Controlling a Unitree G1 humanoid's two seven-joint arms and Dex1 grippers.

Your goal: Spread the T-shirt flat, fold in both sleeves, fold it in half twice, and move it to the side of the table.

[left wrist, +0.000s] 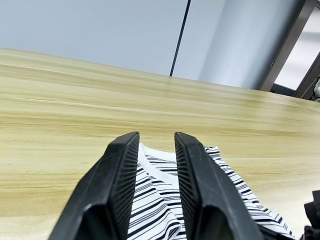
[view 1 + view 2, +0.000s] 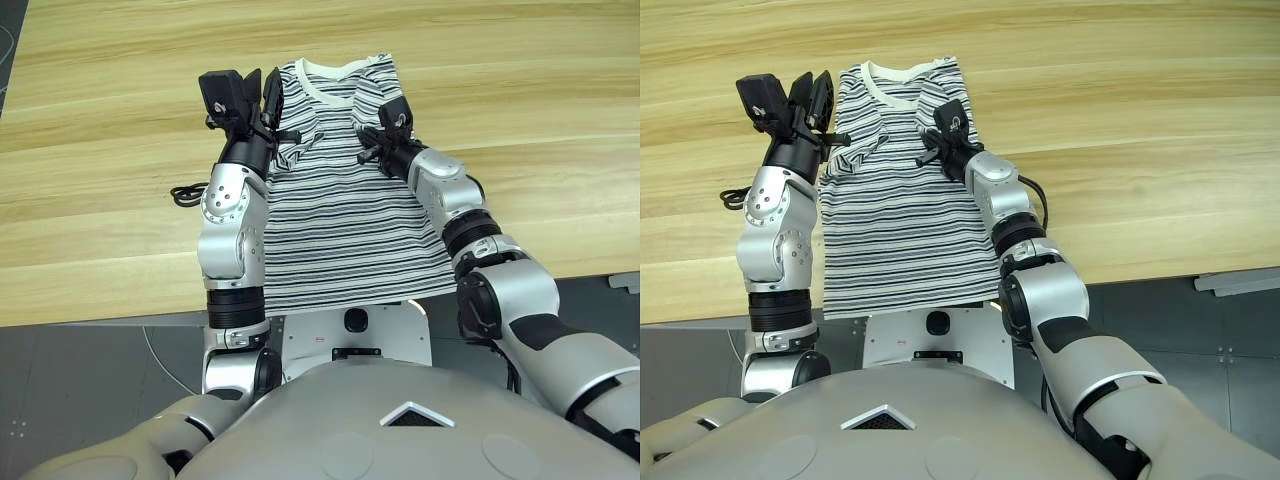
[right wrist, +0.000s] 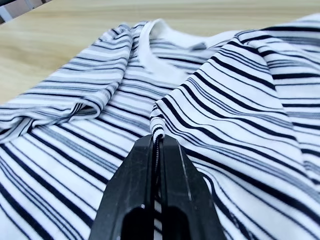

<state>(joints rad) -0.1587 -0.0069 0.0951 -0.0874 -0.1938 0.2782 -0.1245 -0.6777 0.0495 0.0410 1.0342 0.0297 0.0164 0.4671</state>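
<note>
T-shirt (image 2: 340, 210) partly hidden by left arm (image 2: 232, 215); right tool (image 3: 156, 137) pinches it, left tool (image 1: 156, 136) parted.

The left arm was bent at the elbow, forearm raised; the left gripper (image 1: 156, 140) pointed forward, its fingers parted by a narrow gap; the right arm stretched forward and low; the right gripper (image 3: 156, 142) was closed, pinching a fold of the T-shirt (image 3: 240, 100).

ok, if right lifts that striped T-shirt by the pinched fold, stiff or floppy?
Likely floppy: the striped T-shirt bunches into wrinkles where the right gripper pinches a fold. Probably light: the thin fabric drapes over the wooden table's near edge. Pushed, it would likely crumple rather than slide whole.
</note>
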